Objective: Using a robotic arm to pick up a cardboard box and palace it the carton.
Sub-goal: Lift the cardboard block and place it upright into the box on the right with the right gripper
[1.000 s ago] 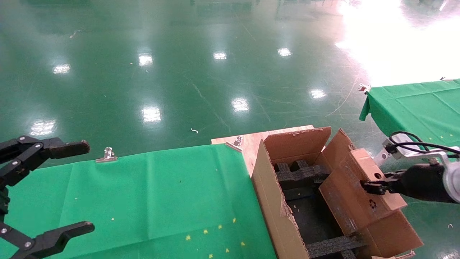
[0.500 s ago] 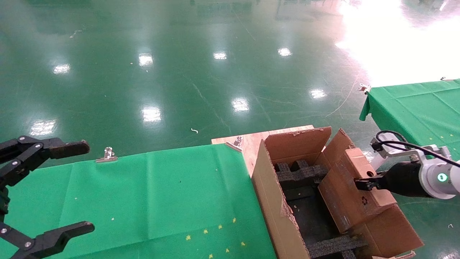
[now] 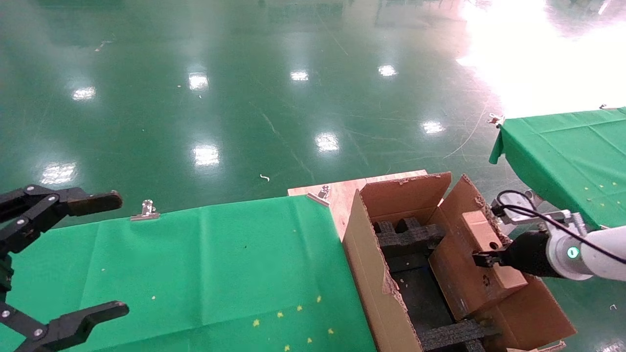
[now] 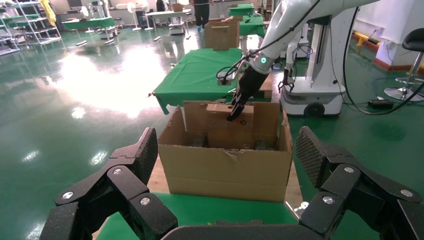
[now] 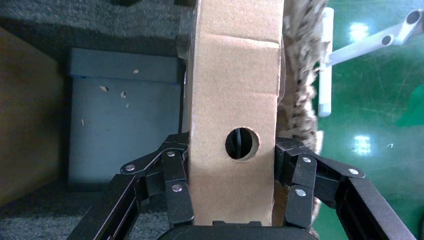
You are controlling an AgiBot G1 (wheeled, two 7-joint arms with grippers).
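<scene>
R gripper (image 3: 481, 259) clamped on cardboard box (image 3: 472, 266), fingers on both broad faces by round hole. Box on edge, tilted, lower part inside carton (image 3: 376, 274) along its right wall; bottom edge hidden, can't tell if touching foam blocks (image 3: 411, 237). Right flap just beside box, tight there; open room toward carton's left wall. L gripper (image 3: 73, 254) parked over green table (image 3: 205, 264), fingers wide apart, partly cut off.

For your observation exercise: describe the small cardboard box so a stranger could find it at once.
Find the big open carton at the green table's right end. The box stands on edge inside its right wall, clamped by the right claw. Unlike the carton's flaps, it is slim, with a round hole and recycling mark.
</scene>
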